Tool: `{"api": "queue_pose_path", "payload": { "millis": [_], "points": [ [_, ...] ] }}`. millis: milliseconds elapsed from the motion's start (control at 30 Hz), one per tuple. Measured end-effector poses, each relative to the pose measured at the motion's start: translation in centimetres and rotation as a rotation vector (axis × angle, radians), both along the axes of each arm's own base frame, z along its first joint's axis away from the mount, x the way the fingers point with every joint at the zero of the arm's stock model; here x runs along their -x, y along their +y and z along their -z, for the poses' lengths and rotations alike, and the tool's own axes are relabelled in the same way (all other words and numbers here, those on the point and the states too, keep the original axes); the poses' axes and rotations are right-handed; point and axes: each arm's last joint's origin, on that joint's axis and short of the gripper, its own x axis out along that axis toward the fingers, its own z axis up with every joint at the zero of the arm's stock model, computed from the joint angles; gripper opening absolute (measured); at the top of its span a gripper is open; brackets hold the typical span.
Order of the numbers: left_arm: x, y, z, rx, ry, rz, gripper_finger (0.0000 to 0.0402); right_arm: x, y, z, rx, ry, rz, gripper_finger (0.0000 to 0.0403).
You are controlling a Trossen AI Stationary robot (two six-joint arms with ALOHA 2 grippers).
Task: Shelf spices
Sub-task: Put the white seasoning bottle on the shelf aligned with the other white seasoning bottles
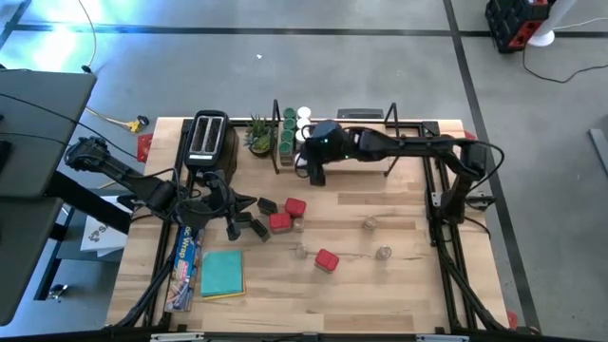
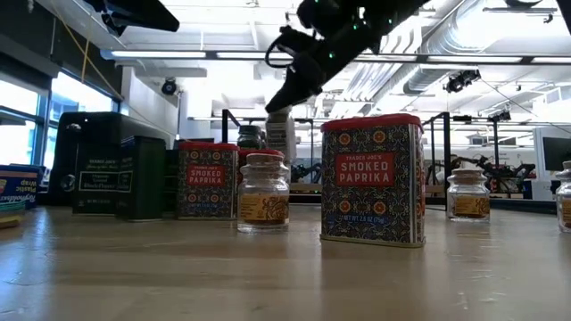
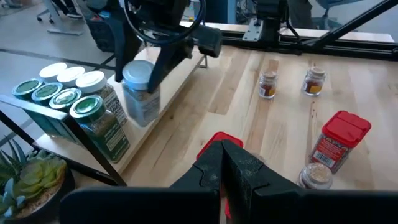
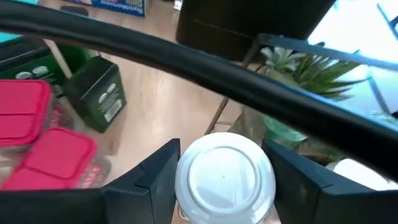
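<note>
Main risk: the white-lidded jar (image 3: 140,93), carried clear of the worktop (image 1: 380,285) by the right gripper (image 4: 219,180) w/ fingers part-open round its body, could be knocked into the jars already on the shelf (image 3: 168,81), since it hangs just beside the row. A green-lidded jar (image 3: 93,121) at the row's end could be toppled. If grip is eased too early, a drop off the shelf edge is likely. The left gripper (image 3: 224,163) is closed on nothing, over a red tin (image 3: 214,146).

Contents: held jar seems filled w/ pale grains; green-lidded jars w/ dark herbs behind labels. Tiny clear jars (image 3: 267,84) hold brown/orange powder. A red smoked-paprika tin (image 2: 372,178) is closed, contents unseen.
</note>
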Motion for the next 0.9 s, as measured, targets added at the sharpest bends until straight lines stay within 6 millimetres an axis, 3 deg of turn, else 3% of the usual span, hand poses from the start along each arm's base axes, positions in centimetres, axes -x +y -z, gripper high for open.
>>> {"api": "queue_pose_path", "payload": {
  "millis": [200,900],
  "points": [
    [0.0,0.0,0.0,0.019,-0.007,-0.005,0.0003,0.6,-1.4,1.3,-0.006,-0.027,-0.022,0.0193],
    [-0.1,-0.1,-0.2,0.017,-0.025,0.0,0.0003,0.4,-2.6,3.8,0.088,-0.031,-0.056,0.0218]
  ]
}}
